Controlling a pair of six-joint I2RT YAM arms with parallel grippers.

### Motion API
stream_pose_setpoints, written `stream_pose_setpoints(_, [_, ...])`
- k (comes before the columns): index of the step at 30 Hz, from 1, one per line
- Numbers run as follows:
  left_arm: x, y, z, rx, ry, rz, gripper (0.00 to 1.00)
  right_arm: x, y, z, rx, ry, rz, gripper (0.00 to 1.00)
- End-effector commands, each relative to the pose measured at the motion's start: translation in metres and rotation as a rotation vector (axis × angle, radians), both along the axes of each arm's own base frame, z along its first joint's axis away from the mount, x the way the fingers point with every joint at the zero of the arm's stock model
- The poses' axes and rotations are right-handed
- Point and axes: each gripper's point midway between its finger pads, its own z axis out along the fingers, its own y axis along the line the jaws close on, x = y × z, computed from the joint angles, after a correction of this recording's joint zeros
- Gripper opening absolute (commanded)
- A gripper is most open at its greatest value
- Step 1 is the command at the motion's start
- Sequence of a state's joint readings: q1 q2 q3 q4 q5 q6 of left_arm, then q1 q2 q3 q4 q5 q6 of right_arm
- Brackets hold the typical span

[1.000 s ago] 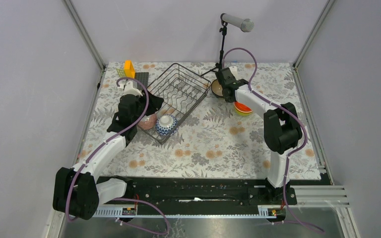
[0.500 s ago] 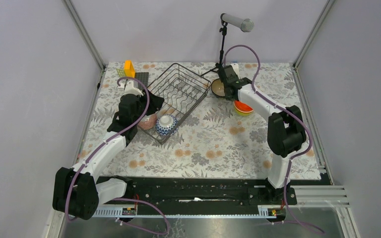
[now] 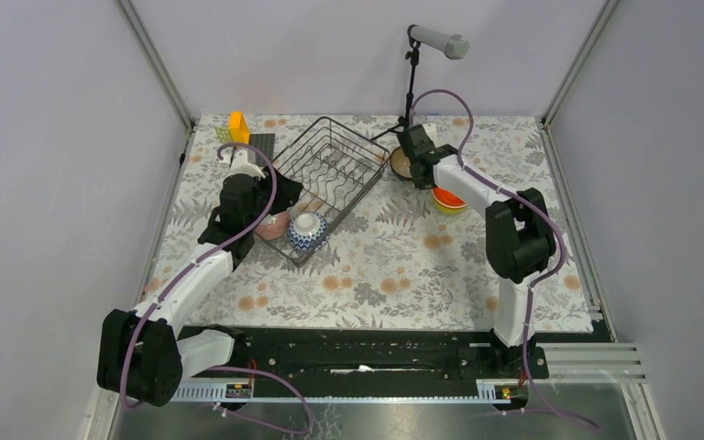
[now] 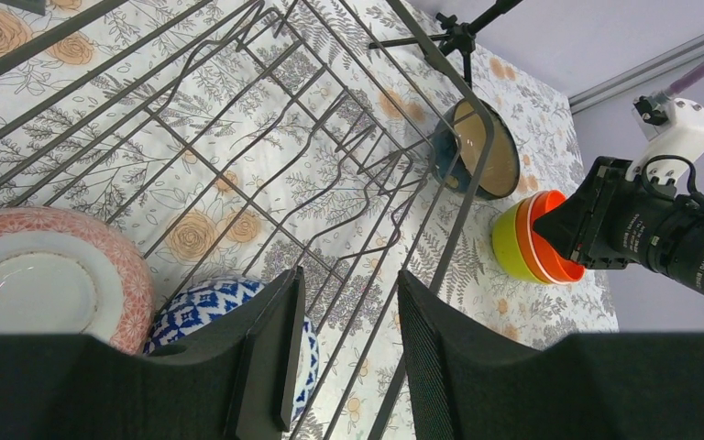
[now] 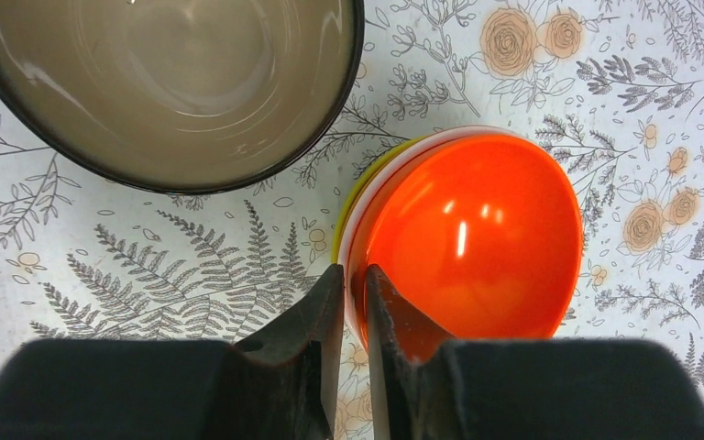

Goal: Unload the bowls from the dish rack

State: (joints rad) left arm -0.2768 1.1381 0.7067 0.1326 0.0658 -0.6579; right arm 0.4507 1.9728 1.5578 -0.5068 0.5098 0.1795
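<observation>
The dish rack (image 3: 364,174) stands at the back left and holds the pink speckled bowl (image 3: 273,225) and the blue-and-white bowl (image 3: 307,231) at its near end. My left gripper (image 3: 282,194) is open and empty above the rack (image 4: 435,275), over the blue-and-white bowl (image 4: 202,307) and next to the pink bowl (image 4: 46,275). My right gripper (image 5: 355,275) is shut on the left rim of an orange bowl (image 5: 477,238), which is nested in the yellow-green bowl (image 5: 353,197) on the table. The teal bowl (image 5: 165,82) sits beside them, upright.
A yellow-orange block (image 3: 238,126) and a flat dark plate (image 3: 258,147) lie at the back left corner. A tripod stand (image 3: 412,82) rises behind the teal bowl. Metal frame posts line the table's sides.
My right arm's elbow swung right and came back; its gripper stays at the orange bowl. The left arm and the bowls have not moved.
</observation>
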Motion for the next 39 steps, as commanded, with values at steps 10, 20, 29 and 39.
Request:
stream_pose_setpoints(10, [0.009,0.000,0.027,0.008,-0.083,0.010,0.47,0.005,-0.004,0.018,-0.015,-0.024,-0.026,0.28])
stream_pose_setpoints(20, [0.001,0.000,0.024,0.023,-0.055,-0.010,0.48,-0.013,0.017,0.066,0.097,-0.058,0.091,0.47])
stream_pose_setpoints(29, [-0.020,0.017,0.013,0.118,0.117,0.063,0.65,-0.059,0.137,0.102,0.436,-0.023,0.479,0.52])
stream_pose_setpoints(39, [-0.044,0.043,0.001,0.152,0.172,0.189,0.66,-0.089,0.240,0.110,0.676,0.068,0.717,0.59])
